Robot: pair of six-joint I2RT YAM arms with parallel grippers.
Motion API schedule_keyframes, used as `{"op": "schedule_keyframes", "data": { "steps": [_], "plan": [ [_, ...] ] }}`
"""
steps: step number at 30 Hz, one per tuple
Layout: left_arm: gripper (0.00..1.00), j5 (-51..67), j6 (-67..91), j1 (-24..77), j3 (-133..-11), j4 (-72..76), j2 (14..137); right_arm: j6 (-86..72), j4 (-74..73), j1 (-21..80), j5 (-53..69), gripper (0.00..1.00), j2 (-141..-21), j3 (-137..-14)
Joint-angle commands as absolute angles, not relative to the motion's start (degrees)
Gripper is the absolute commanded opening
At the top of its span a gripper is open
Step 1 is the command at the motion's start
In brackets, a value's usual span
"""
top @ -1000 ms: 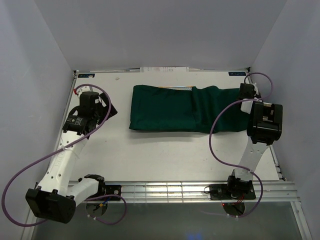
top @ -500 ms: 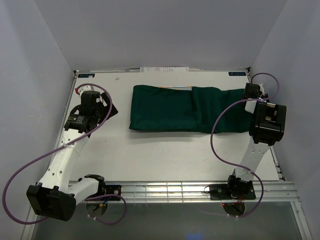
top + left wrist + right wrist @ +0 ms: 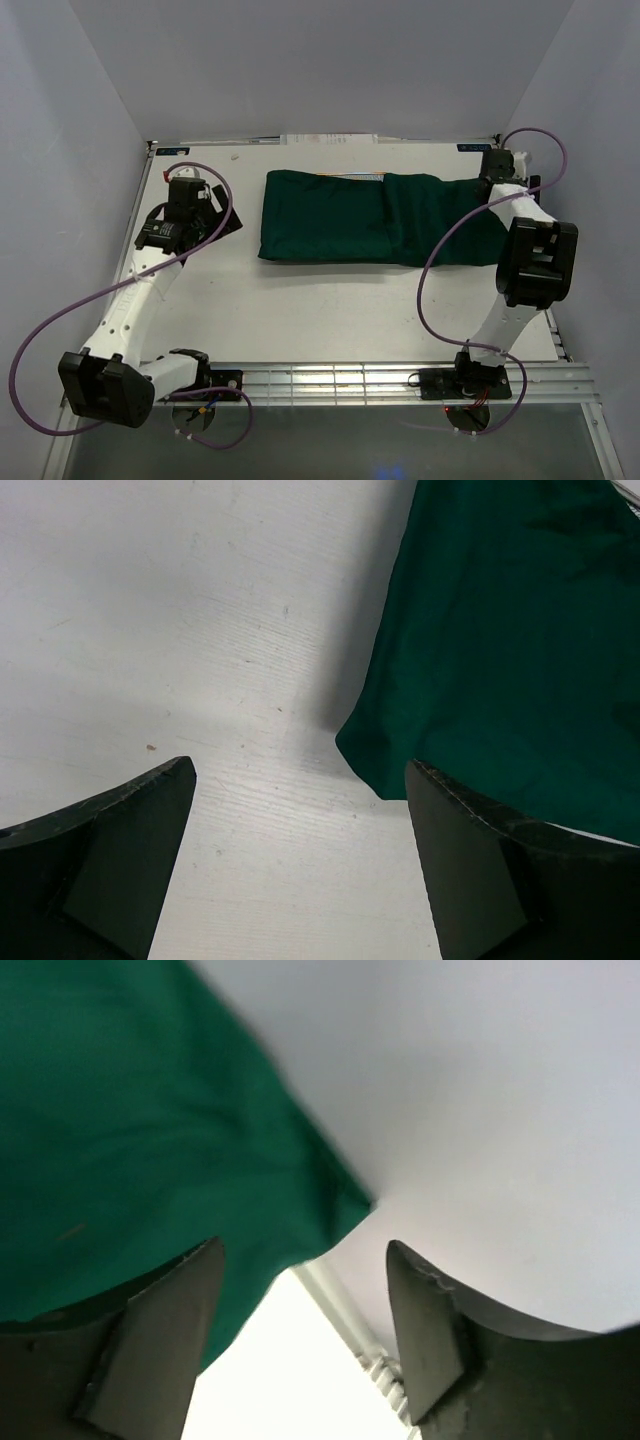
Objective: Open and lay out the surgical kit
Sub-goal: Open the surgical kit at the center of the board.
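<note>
Left gripper (image 3: 300, 768), jaws wide apart and empty, has a corner of the green cloth (image 3: 370, 230) just ahead, toward its right side. The cloth lies flat, its long axis running from gripper to gripper. Right gripper (image 3: 305, 1250), jaws parted and empty, sits at the cloth's other end.

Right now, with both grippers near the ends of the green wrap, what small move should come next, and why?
Probably the left gripper should ease forward onto the green wrap's near corner and close there. Its jaws stand open with that corner just ahead, the wrap's left side looks folded, and the right gripper is open, gripping nothing.
</note>
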State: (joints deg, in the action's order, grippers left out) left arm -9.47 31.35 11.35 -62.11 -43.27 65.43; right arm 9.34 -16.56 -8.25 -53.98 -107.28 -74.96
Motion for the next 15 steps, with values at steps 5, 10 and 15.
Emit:
{"op": "schedule_keyframes", "data": {
  "steps": [5, 10, 15],
  "plan": [
    [0.98, -4.7, 28.2, 15.8, -67.3, -41.9, 69.3, -13.0, -31.4, -3.5, -28.6, 0.86, -92.7, -77.8],
    [0.98, -9.1, 27.5, 27.4, -72.7, -41.3, 75.7, -18.0, -31.3, -3.5, -11.8, 0.95, -81.5, -72.2],
    [0.98, -16.7, 27.6, 38.0, -79.3, -39.9, 84.4, -24.0, -31.7, -3.6, 0.4, 0.97, -72.1, -66.8]
  ]
}}
